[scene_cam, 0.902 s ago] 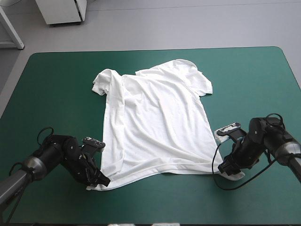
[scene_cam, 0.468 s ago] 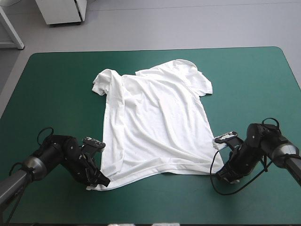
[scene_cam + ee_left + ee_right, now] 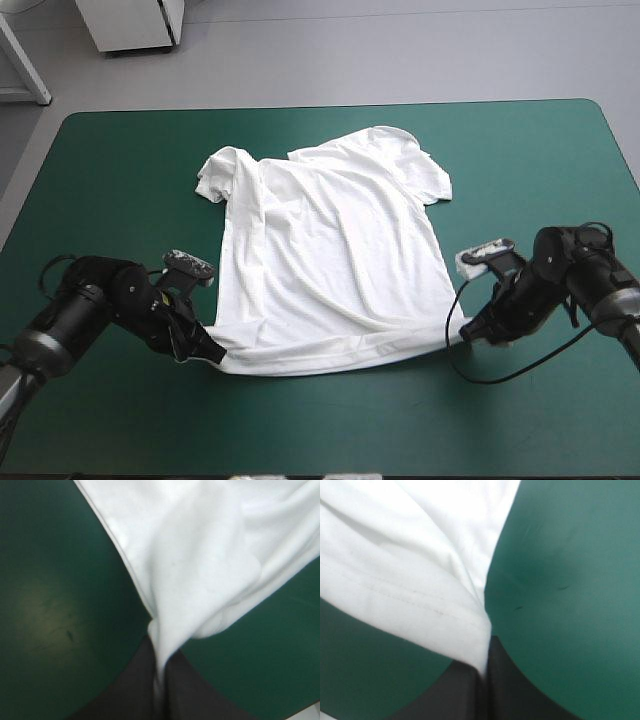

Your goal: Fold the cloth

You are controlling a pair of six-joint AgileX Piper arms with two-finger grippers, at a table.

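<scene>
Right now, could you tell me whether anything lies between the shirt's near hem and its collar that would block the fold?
Nothing visible does. The left gripper and the right gripper are each shut on a hem corner of the T-shirt, and the spread cloth beyond them carries nothing.

Left arm: enters low from the near left, wrist angled down to the table. The left gripper [image 3: 212, 354] points rightward, its black fingers [image 3: 131, 690] pressed together on one hem corner of the T-shirt [image 3: 330, 250]. Right arm: enters low from the right, with the right gripper [image 3: 472, 334] pointing leftward and its fingers [image 3: 456, 695] likewise pinching the opposite hem corner.
</scene>
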